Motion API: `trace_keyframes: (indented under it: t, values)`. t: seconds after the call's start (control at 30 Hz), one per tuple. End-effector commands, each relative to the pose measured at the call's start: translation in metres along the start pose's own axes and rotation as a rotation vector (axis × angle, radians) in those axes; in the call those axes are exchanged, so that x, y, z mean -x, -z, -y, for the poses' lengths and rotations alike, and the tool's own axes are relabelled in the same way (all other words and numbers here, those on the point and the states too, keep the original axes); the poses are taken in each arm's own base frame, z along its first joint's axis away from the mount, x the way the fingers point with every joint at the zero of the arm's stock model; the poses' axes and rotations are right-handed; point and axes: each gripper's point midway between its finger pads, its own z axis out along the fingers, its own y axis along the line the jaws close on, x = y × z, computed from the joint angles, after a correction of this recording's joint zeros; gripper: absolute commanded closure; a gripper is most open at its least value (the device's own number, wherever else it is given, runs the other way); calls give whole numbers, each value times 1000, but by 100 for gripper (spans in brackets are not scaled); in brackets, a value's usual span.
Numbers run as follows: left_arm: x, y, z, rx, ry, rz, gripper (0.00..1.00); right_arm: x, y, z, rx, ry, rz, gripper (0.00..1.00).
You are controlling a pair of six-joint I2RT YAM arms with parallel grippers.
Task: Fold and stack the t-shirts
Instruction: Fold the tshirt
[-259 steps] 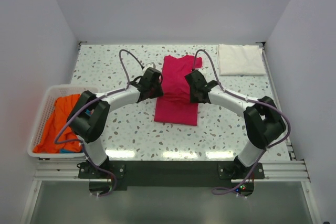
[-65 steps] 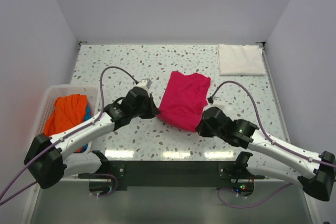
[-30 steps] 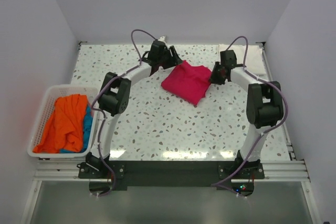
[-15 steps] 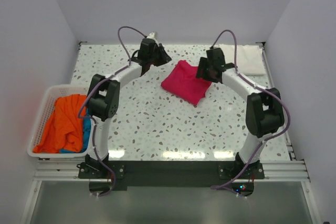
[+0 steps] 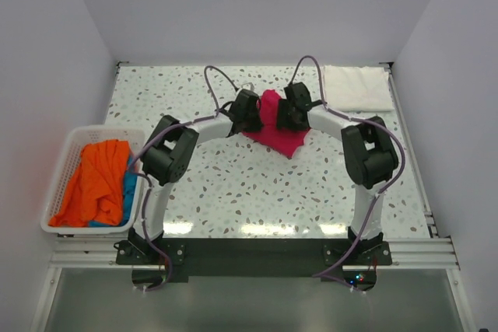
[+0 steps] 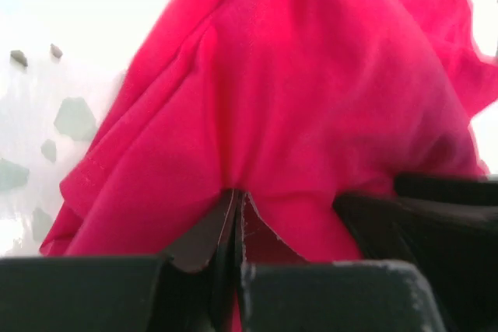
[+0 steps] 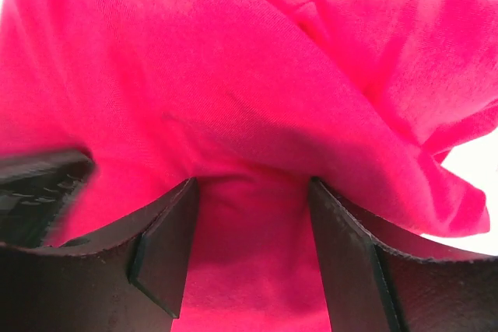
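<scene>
The magenta-pink t-shirt [image 5: 274, 126] lies bunched in the middle of the table, at the far side. My left gripper [image 5: 249, 116] is at its left edge. In the left wrist view that gripper [image 6: 236, 196] is shut on a pinch of pink cloth [image 6: 311, 91], with creases running out from the fingertips. My right gripper [image 5: 291, 114] is at the shirt's right edge. It stands open [image 7: 253, 186], with pink cloth [image 7: 233, 75] lying between and over its two fingers. A white t-shirt [image 5: 356, 88] folded to a rectangle lies at the back right corner.
A white slotted basket [image 5: 64, 159] hangs at the table's left edge with an orange t-shirt [image 5: 95, 184] and a blue one [image 5: 130, 184] in it. Both arms arch inward over the speckled table [image 5: 233, 184]. Walls close in the back and sides.
Both grippers have come down from the far side onto the pink shirt's edges. The left one has shut on the cloth. The shirt still lies much as before between them.
</scene>
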Motion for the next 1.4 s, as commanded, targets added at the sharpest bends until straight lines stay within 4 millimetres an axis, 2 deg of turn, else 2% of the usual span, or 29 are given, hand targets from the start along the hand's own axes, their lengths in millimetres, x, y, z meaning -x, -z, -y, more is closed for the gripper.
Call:
trace_keyframes:
  t: [0.0, 0.03, 0.07, 0.1, 0.13, 0.17, 0.2, 0.23, 0.27, 0.3, 0.33, 0.37, 0.43, 0.47, 0.53, 0.57, 0.6, 0.63, 0.67, 0.73, 0.8, 0.83, 0.87, 0.9, 0.93, 1.0, 1.1, 1.37]
  values:
    - [-20, 25, -32, 182, 73, -2, 96, -41, 14, -10, 12, 72, -65, 38]
    - [-40, 30, -49, 220, 82, -37, 97, -48, 17, -12, 20, 75, -70, 38]
    - [-40, 42, -43, 206, 106, -27, 97, -69, 20, -12, 21, 91, -105, 39]
    - [-46, 49, -46, 209, 112, -31, 97, -70, 30, -18, 44, 86, -92, 39]
    - [-65, 57, -61, 240, 123, -53, 97, -88, 32, -14, 42, 94, -122, 39]
    - [-62, 72, -52, 211, 124, -34, 97, -97, 38, -20, 56, 110, -127, 40]
    - [-68, 80, -54, 208, 127, -39, 97, -98, 49, -25, 73, 106, -112, 40]
    - [-85, 90, -67, 234, 130, -64, 97, -113, 55, -23, 74, 118, -131, 40]
    - [-81, 107, -56, 199, 128, -42, 97, -123, 62, -31, 91, 146, -136, 41]
    - [-85, 117, -58, 199, 123, -40, 97, -130, 69, -35, 101, 144, -138, 41]
    - [-102, 127, -70, 223, 120, -68, 97, -137, 82, -35, 113, 153, -140, 41]
    - [-98, 144, -60, 182, 121, -45, 97, -148, 92, -46, 138, 180, -146, 41]
    - [-114, 162, -71, 190, 111, -67, 96, -153, 114, -49, 151, 193, -130, 41]
    - [-106, 176, -63, 151, 113, -42, 94, -154, 124, -52, 164, 199, -120, 41]
    - [-100, 188, -60, 121, 73, -27, 89, -152, 135, -48, 165, 183, -101, 40]
    - [-90, 195, -53, 97, 54, 1, 86, -141, 147, -49, 178, 173, -59, 40]
    - [-84, 198, -50, 89, 27, 17, 79, -136, 152, -46, 171, 176, -40, 40]
    - [-69, 200, -41, 73, -34, 45, 75, -129, 157, -44, 160, 178, -18, 40]
    - [-64, 197, -36, 61, -75, 46, 69, -124, 162, -42, 156, 181, 4, 40]
    - [-50, 189, -25, 68, -196, 37, 65, -118, 164, -33, 109, 198, 29, 40]
    - [-45, 180, -21, 82, -274, 14, 62, -118, 165, -28, 86, 209, 24, 40]
    - [-36, 178, -15, 84, -323, 12, 62, -121, 165, -25, 73, 213, 15, 42]
    - [-42, 167, -18, 98, -353, -23, 62, -123, 165, -21, 65, 212, 14, 46]
    - [-38, 164, -10, 78, -374, -26, 59, -122, 167, -19, 60, 201, 22, 49]
    - [-45, 154, -17, 102, -408, -62, 58, -126, 165, -13, 41, 202, 24, 51]
    - [-41, 147, -9, 88, -431, -69, 54, -127, 165, -6, 18, 193, 29, 51]
    - [-49, 127, -12, 103, -463, -117, 51, -131, 162, 7, -30, 197, 36, 51]
    - [-48, 106, -12, 129, -457, -125, 48, -138, 145, 21, -60, 205, 25, 51]
